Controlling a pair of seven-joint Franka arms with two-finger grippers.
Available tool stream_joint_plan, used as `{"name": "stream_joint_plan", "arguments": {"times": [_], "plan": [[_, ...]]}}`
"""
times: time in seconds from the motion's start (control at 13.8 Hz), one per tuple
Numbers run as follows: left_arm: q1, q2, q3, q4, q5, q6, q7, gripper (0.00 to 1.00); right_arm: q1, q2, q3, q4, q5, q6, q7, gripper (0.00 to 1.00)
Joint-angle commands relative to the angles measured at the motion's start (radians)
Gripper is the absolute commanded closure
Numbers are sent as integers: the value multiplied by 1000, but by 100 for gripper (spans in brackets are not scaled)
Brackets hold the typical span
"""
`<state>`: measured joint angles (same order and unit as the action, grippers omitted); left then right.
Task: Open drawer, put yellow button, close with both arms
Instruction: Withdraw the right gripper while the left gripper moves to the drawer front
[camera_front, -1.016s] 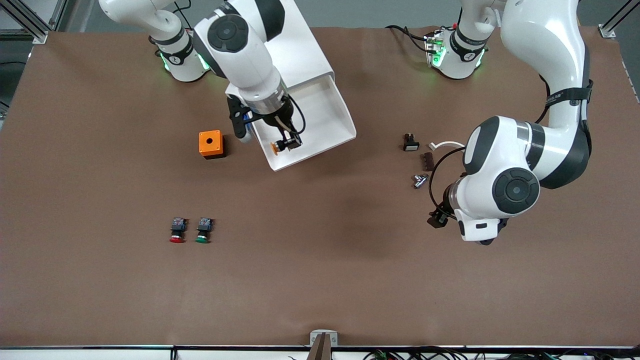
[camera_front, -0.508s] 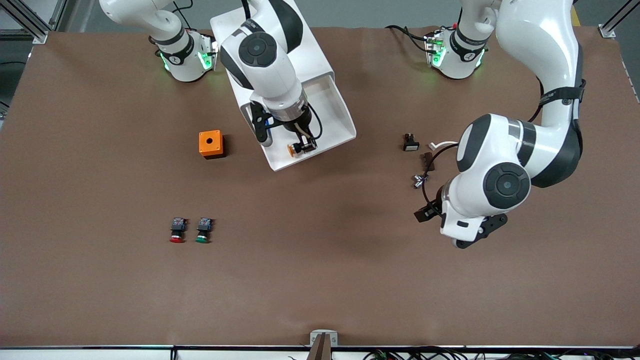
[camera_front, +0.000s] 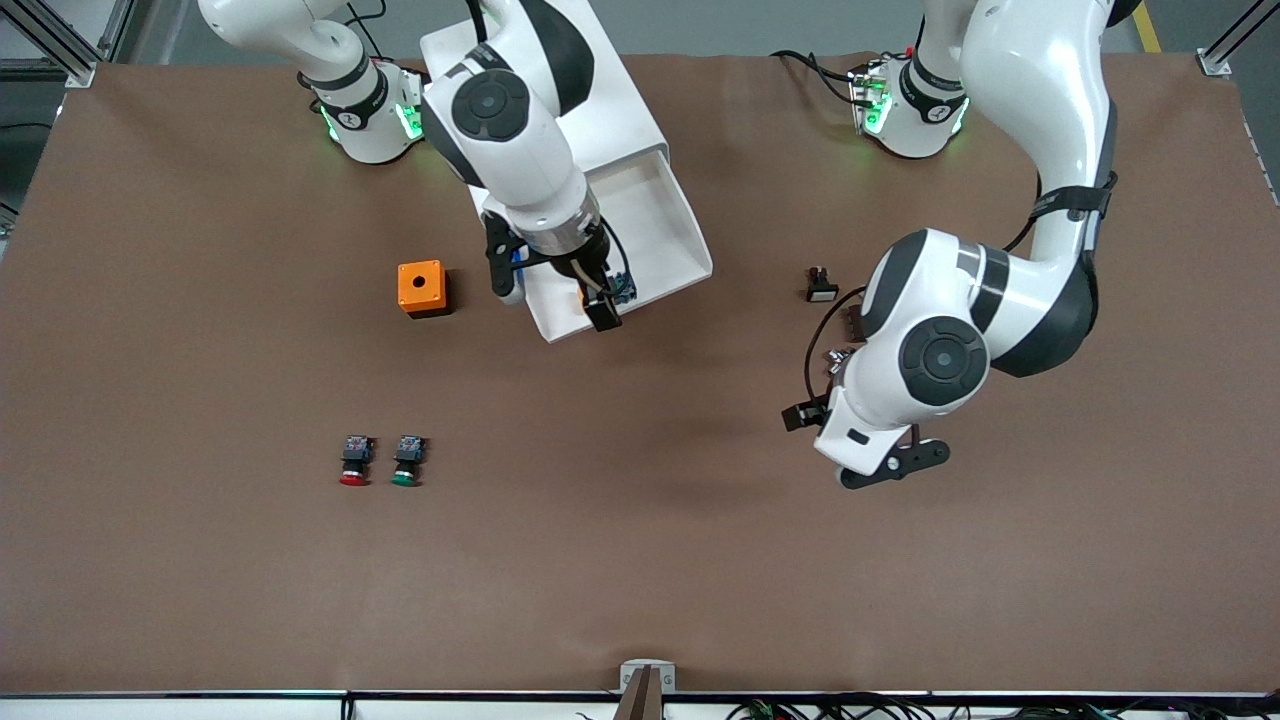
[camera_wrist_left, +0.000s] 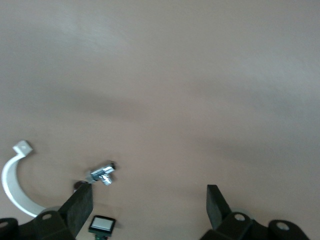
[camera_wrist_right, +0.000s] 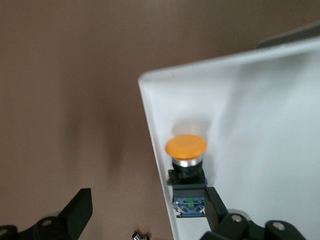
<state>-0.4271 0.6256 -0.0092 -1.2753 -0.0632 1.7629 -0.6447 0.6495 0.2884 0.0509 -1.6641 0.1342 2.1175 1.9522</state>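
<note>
A brown counter (camera_front: 640, 560) carries a white cabinet (camera_front: 600, 100) near the right arm's base, its top drawer (camera_front: 655, 240) pulled out toward the front camera. The right hand (camera_front: 598, 300) hangs over the drawer's front edge with its fingers spread wide and nothing between them. The yellow button (camera_wrist_right: 186, 165) lies inside the drawer, tight against the front wall, its orange-yellow cap turned away from the blue terminal block; in the right wrist view one finger (camera_wrist_right: 217, 207) stands just beside the block, and whether they touch cannot be told.

The left hand (camera_front: 893, 462) hovers over bare counter toward the left arm's end, fingers fully apart and holding nothing. Near it lie a small metal fitting (camera_wrist_left: 102, 173), a white curved clip (camera_wrist_left: 12, 181) and a small black switch (camera_front: 821, 287).

An orange box (camera_front: 421, 288) with a round hole sits beside the drawer. Nearer the front camera, a red-capped button (camera_front: 354, 461) and a green-capped button (camera_front: 407, 461) lie side by side.
</note>
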Motion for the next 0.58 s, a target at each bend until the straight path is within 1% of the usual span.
{"name": "stream_joint_plan", "arguments": {"times": [0.0, 0.15, 0.29, 0.44, 0.51], "plan": [[-4, 17, -51, -9, 19, 30, 14, 0, -86, -14, 7, 75, -5, -163, -262, 0], [-25, 42, -77, -9, 19, 76, 1, 0, -183, -21, 10, 90, 5, -229, -453, 0], [-68, 58, -77, -9, 16, 112, -30, 0, -243, -38, 9, 101, 5, -278, -600, 0], [-108, 69, -77, -9, 0, 132, -96, 0, -321, -54, 9, 107, -1, -370, -801, 0], [-128, 68, -77, -9, -1, 132, -125, 0, -349, -64, 6, 106, -8, -386, -897, 0]]}}
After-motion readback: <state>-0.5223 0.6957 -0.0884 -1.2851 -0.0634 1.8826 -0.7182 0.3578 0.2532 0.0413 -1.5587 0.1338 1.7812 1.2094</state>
